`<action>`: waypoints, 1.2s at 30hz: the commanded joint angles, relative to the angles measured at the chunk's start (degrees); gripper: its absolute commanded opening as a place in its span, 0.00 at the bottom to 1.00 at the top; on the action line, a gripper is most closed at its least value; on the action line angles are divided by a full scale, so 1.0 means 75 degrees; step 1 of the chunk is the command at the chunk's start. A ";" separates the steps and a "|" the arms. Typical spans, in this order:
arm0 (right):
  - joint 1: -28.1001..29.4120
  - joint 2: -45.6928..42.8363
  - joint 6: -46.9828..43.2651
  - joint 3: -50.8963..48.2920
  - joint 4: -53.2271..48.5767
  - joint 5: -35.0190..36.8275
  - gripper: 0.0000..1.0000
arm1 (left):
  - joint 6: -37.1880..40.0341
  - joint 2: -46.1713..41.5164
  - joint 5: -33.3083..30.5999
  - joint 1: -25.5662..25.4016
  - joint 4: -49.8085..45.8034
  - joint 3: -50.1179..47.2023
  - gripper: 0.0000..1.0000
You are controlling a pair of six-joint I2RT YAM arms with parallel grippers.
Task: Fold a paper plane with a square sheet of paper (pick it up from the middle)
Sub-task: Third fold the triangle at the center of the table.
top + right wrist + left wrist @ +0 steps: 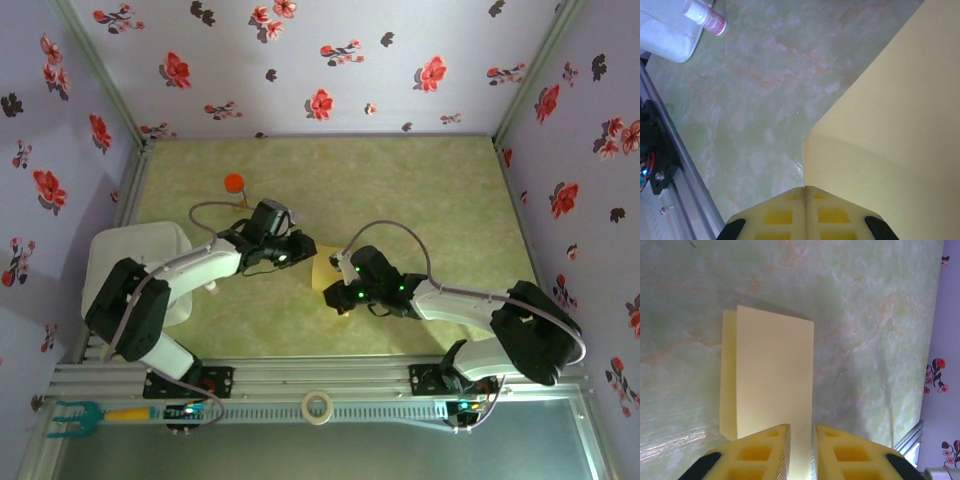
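above the table (400,180), mid-way between both arms, spotting the square sheet of paper (328,268), folded double. pinched tight at one edge by the right gripper (804,189), curving up off its tips. hovering by the far left edge with the left gripper (801,429), jaws a slit apart, not clamped.

The square sheet of paper (775,390) was thin, matt yellow paper, smooth, with a crisp folded edge. The surface (875,315) under it was a smooth, marbled pale green with a soft sheen. The fingers (760,455) of the left claw (801,430) and the right claw (805,190) were matt yellow plastic with moulded hollows. The arm shells (200,265) were glossy black and white plastic. The frame rail (300,375) was bare silvery metal. The white cloth (665,35) had a coarse weave, and the bottle (707,17) was shiny plastic.
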 commanded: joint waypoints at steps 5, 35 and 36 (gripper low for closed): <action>-0.0040 -0.0237 -0.0033 -0.0490 0.0438 -0.0074 0.00 | 0.0404 0.0783 0.0522 0.0004 -0.0145 0.0690 0.20; -0.0040 -0.0247 -0.0059 -0.0747 0.0493 0.1061 0.00 | 0.0867 0.3373 0.0416 -0.0407 -0.0575 0.1565 0.16; -0.0040 -0.0255 -0.0054 -0.0722 0.0397 0.1207 0.00 | 0.0854 0.3391 0.0421 -0.0410 -0.0574 0.1565 0.16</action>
